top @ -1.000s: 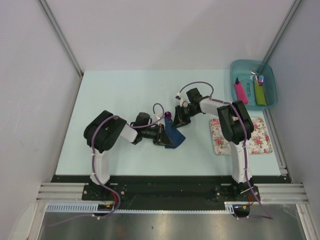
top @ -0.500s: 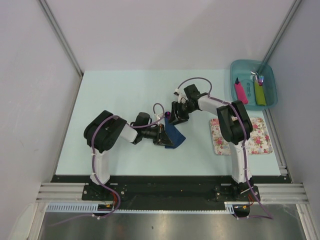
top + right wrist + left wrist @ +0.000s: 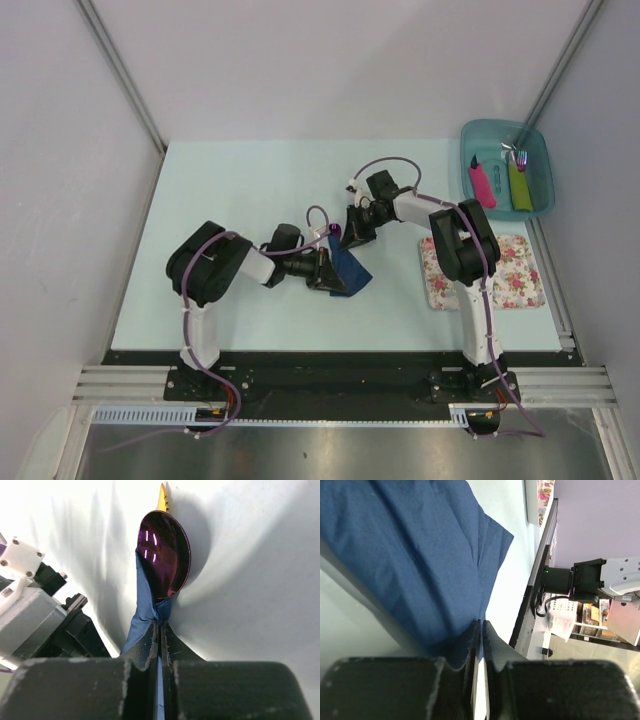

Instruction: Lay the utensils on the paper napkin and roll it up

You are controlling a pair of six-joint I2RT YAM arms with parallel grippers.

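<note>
The left gripper [image 3: 481, 626] is pinching one edge of the navy paper napkin [image 3: 415, 555], its fingers nearly together on the sheet. The right gripper [image 3: 160, 628] is clamping the napkin's bunched fold just beneath the purple spoon [image 3: 165, 557], whose bowl is showing, and the tan knife [image 3: 162, 499] tip is poking out beyond it. Both are holding the bundle near the middle of the table [image 3: 240, 190].

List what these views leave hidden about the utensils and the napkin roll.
- Right wrist view: the spoon's handle is wrapped inside the napkin; only its purple bowl shows.
- Right wrist view: the wooden knife shows just a tan tip behind the bowl.
- Left wrist view: napkin folds hide any utensil beyond the left gripper.
- Top view: the roll is too small to judge how far it is rolled.
</note>
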